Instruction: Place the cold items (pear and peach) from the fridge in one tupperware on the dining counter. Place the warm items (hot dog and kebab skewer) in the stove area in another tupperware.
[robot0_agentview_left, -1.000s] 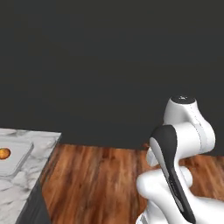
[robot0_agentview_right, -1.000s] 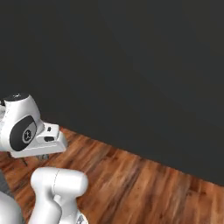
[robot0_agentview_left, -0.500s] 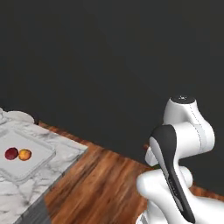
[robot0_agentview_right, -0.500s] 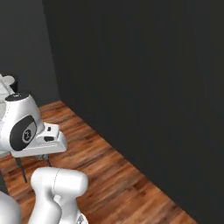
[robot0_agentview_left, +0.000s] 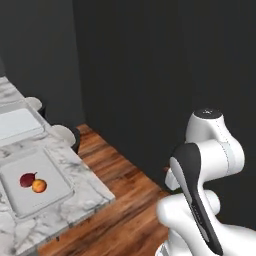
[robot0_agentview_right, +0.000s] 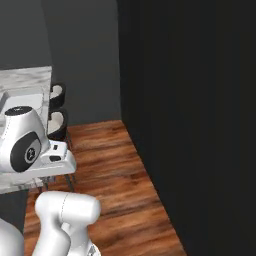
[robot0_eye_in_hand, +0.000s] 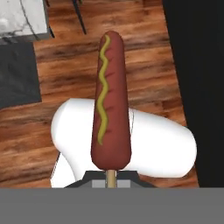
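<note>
The hot dog (robot0_eye_in_hand: 110, 103) covers the pincer (robot0_eye_in_hand: 111, 180) tips; the counter (robot0_agentview_left: 95, 192) and its far tupperware (robot0_agentview_left: 17, 125) run off the left edge

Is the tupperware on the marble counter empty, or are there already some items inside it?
Not empty. In the left base view the tupperware on the marble counter holds two fruits: a dark red one and an orange one, side by side.

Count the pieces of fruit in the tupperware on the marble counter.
2: a dark red fruit and an orange fruit touching it, both inside the near tupperware. None look hidden.
</note>
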